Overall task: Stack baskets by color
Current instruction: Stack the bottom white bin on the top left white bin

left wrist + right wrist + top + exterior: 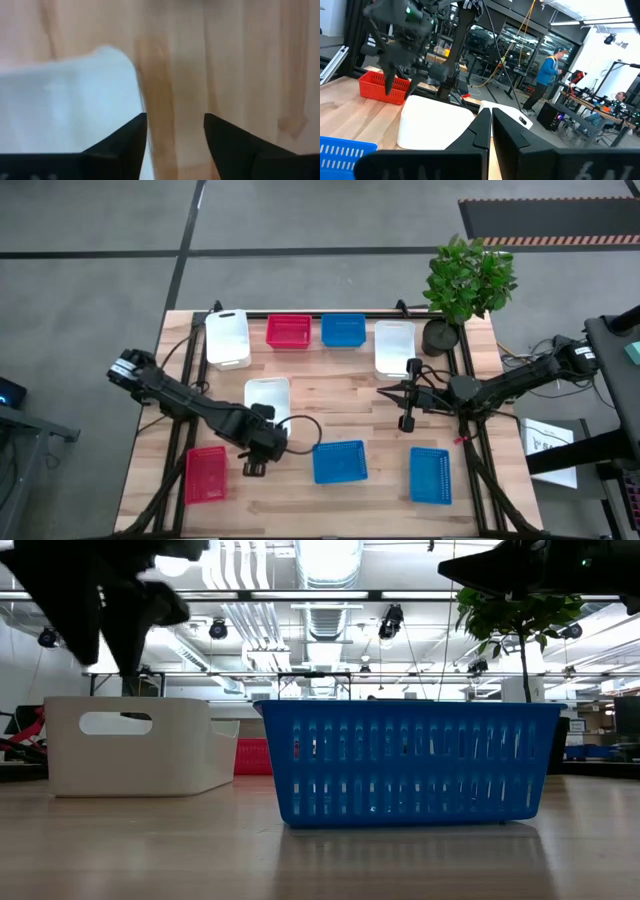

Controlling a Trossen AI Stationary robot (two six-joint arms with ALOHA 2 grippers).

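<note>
Baskets rest on their bases on the wooden table. Along the far edge are a white basket (227,337), a red basket (288,331), a blue basket (343,329) and another white basket (394,347). A third white basket (268,398) sits mid-table. Near the front are a red basket (206,474) and two blue baskets (339,461) (430,475). My left gripper (175,131) points down, open, above the mid-table white basket's near corner (115,65), with bare wood between its fingers. My right gripper (490,120) is shut, raised at mid-right.
A black plant pot (440,335) with a green plant stands at the far right corner. Bare wood lies between the mid-table white basket and the front blue basket (410,765). People stand in the room beyond the table (547,75).
</note>
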